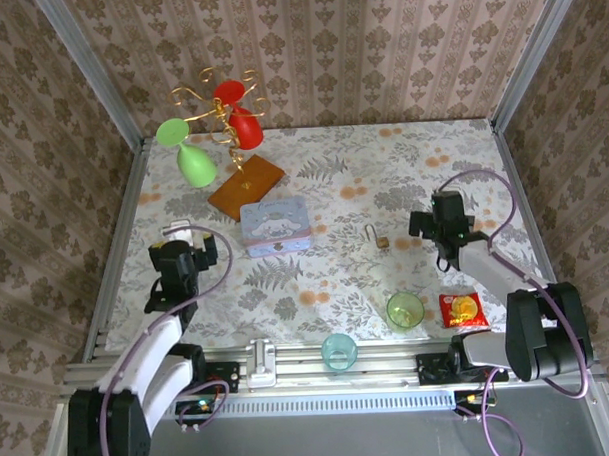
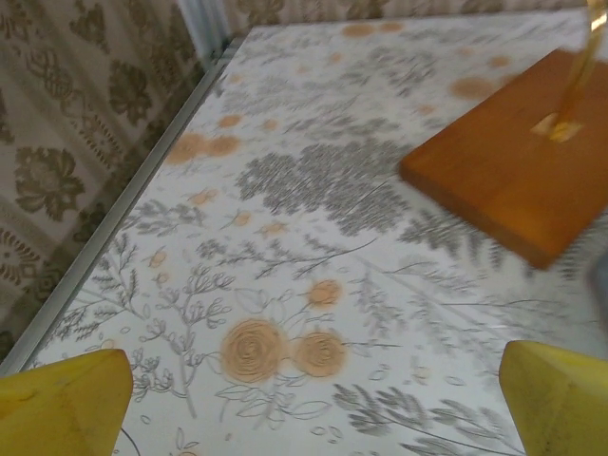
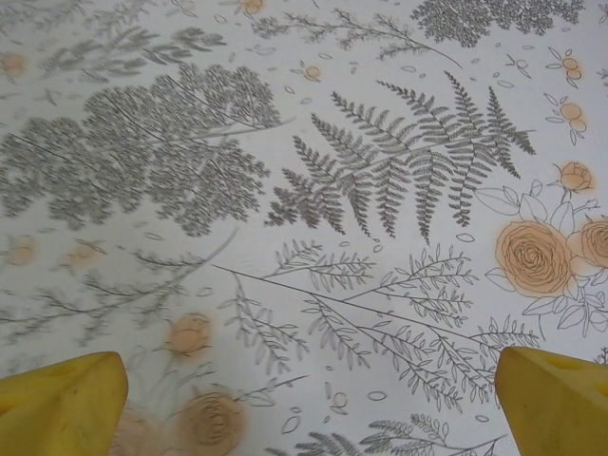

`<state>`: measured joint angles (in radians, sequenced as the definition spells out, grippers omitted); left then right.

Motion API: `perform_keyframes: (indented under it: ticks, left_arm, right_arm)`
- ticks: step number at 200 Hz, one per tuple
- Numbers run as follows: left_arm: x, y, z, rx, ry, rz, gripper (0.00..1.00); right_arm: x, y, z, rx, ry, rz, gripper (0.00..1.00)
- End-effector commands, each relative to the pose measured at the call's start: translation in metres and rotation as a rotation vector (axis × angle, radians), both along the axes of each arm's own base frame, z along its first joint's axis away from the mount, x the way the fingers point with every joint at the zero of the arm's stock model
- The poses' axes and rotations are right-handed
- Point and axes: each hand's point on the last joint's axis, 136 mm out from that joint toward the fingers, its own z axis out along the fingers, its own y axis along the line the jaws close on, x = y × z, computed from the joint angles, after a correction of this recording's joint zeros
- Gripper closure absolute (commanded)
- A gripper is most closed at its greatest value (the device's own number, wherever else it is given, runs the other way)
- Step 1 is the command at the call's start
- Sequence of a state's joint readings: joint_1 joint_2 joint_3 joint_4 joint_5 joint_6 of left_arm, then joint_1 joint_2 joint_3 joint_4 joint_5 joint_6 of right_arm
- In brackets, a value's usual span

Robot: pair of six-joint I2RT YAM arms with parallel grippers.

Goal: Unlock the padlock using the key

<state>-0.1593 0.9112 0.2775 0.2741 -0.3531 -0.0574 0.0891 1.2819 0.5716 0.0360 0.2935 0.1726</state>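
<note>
The tiny brass-gold padlock (image 1: pixel 382 242) with a thin silver shackle lies on the floral-patterned worktop (image 1: pixel 432 163), a little right of the centre of the top view, apart from both arms. The right gripper (image 1: pixel 434 219) is near it on the right side, its jaws wide apart and holding nothing; in the right wrist view its 2 yellow fingertips (image 3: pixel 62 404) stand at the lower corners above bare cloth. The left gripper (image 1: pixel 178 237) is at the left side of the top view, also spread wide and empty. To the left of the padlock is the pale blue cartoon tin (image 1: pixel 275 226), and the brown wooden base (image 1: pixel 246 186) of a gold wire stand is above the tin. A green translucent cup (image 1: pixel 404 310) stands below the padlock.
</note>
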Motion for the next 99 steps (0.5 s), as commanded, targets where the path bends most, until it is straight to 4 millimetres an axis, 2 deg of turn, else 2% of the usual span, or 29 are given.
perform_keyframes:
  ticks: [1, 15, 40, 55, 61, 65, 83, 92, 99]
  left_arm:
    - [0.021, 0.017, 0.008, 0.072, -0.101, 0.054, 0.0]
    - [0.034, 0.019, 0.004, 0.075, -0.105, 0.044, 0.0]
    - [0.059, 0.025, 0.005, -0.021, -0.173, 0.006, 0.0]
    - [0.073, 0.026, -0.007, -0.093, -0.151, -0.027, 0.0]
    - [0.078, 0.018, -0.009, -0.095, -0.159, -0.086, 0.0]
    - [0.079, 0.013, -0.011, -0.093, -0.147, -0.118, 0.0]
    - [0.083, -0.003, -0.019, -0.081, -0.127, -0.184, 0.0]
    - [0.086, -0.005, -0.023, -0.067, -0.164, -0.203, 0.0]
    - [0.082, -0.005, -0.024, -0.075, -0.144, -0.193, 0.0]
  right_arm:
    - [0.023, -0.001, 0.038, -0.058, -0.296, 0.042, 0.0]
    - [0.023, 0.0, 0.04, -0.052, -0.381, 0.055, 0.0]
    - [0.029, 0.008, 0.045, -0.041, -0.453, 0.112, 0.0]
    - [0.032, 0.009, 0.041, -0.053, -0.468, 0.119, 0.0]
    - [0.034, 0.007, 0.041, -0.053, -0.475, 0.107, 0.0]
    - [0.035, 0.006, 0.032, -0.054, -0.457, 0.105, 0.0]
    - [0.042, 0.007, 0.021, -0.054, -0.432, 0.104, 0.0]
    - [0.045, 0.007, 0.013, -0.055, -0.408, 0.104, 0.0]
    - [0.05, 0.006, 0.014, -0.063, -0.418, 0.099, 0.0]
